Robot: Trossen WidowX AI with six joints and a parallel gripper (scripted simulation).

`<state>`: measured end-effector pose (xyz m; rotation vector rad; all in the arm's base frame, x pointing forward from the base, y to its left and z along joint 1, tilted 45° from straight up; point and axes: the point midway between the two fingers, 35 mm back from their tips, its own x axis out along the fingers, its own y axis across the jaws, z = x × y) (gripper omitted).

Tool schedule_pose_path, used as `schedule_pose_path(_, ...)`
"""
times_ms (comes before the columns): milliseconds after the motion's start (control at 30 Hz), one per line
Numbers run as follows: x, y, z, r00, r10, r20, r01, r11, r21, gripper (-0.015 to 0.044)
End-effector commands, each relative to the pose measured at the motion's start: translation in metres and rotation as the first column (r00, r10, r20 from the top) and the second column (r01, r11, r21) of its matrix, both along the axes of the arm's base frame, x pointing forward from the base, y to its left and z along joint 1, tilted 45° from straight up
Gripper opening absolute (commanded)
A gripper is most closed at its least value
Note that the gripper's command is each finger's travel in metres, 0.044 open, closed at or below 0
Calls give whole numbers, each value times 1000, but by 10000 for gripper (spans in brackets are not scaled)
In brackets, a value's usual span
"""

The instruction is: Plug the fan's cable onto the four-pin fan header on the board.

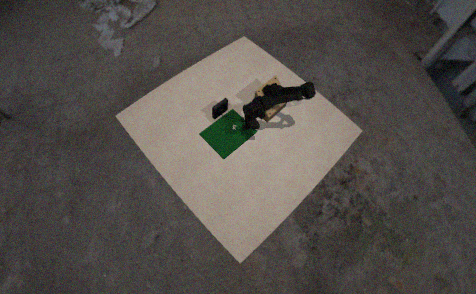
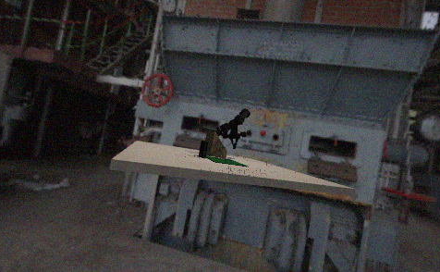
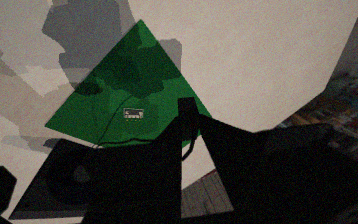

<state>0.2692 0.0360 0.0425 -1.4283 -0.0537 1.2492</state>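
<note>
A dark plug (image 3: 187,105), the end of the fan's cable (image 3: 138,140), is pinched in the nearly closed hand (image 1: 250,123) (image 2: 235,144) (image 3: 188,119), raised over the edge of the board (image 1: 222,140) (image 2: 232,162) (image 3: 141,70) nearest the arm. The grip appears meant to leave the plug's lower end free for seating, though its exact tilt cannot be told. The pale header (image 1: 234,127) (image 3: 133,114) stands uncovered on the board, to one side of the hand, so the plug is not yet on. Just beside the board, the black fan (image 1: 220,108) (image 2: 202,149) (image 3: 71,172) stands upright on the tabletop (image 1: 227,200) (image 2: 256,178) (image 3: 281,65), near enough, it seems, to give the cable slack. Beyond another side of the board, the arm (image 1: 289,94) (image 2: 232,128) reaches over from a wooden stand (image 1: 272,114) (image 2: 216,148). The next move calls for lining up plug and header above the board before pressing down; a skewed approach could catch the rim or drag the cable.
</note>
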Motion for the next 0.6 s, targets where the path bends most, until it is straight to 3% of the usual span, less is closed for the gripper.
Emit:
schedule_pose_path(0,2,-1,-1,990,-79,-113,85,995,52,0)
schedule_pose_path(567,5,-2,-2,775,-316,-547,456,879,140,0)
